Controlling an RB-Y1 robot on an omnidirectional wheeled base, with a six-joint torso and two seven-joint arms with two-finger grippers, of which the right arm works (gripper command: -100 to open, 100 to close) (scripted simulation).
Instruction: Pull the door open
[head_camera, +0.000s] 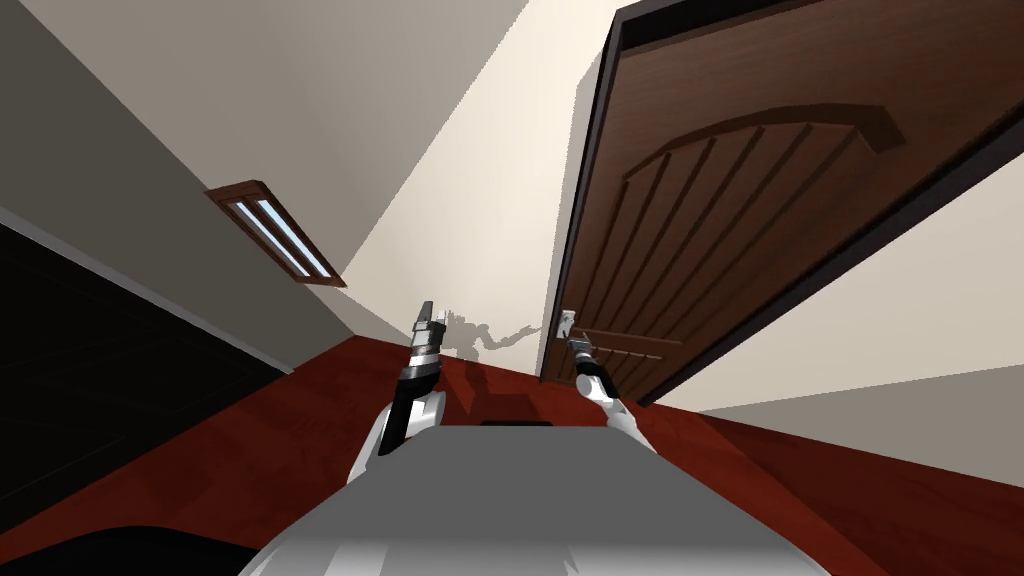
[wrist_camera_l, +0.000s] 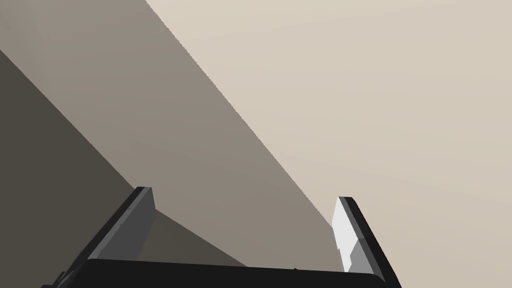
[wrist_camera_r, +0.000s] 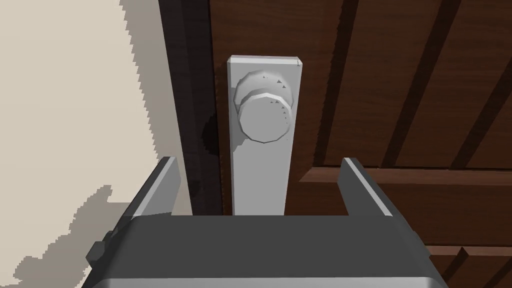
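Note:
A dark brown panelled door (head_camera: 760, 210) stands in a dark frame ahead and to the right. On its edge is a grey plate (wrist_camera_r: 262, 170) carrying a round grey knob (wrist_camera_r: 264, 111). My right gripper (wrist_camera_r: 260, 172) is open and points at the plate; the knob lies a little beyond its fingertips and touches neither finger. In the head view that right gripper (head_camera: 573, 338) sits just short of the grey knob plate (head_camera: 566, 321). My left gripper (head_camera: 430, 318) is raised in front of the cream wall, left of the door, open with nothing in it (wrist_camera_l: 245, 200).
A cream wall (head_camera: 480, 200) runs left of the door frame and a red-brown floor (head_camera: 300, 420) lies below. A small brown-framed window (head_camera: 278, 232) sits in the grey wall on the left. A black area (head_camera: 90, 370) lies at the far left.

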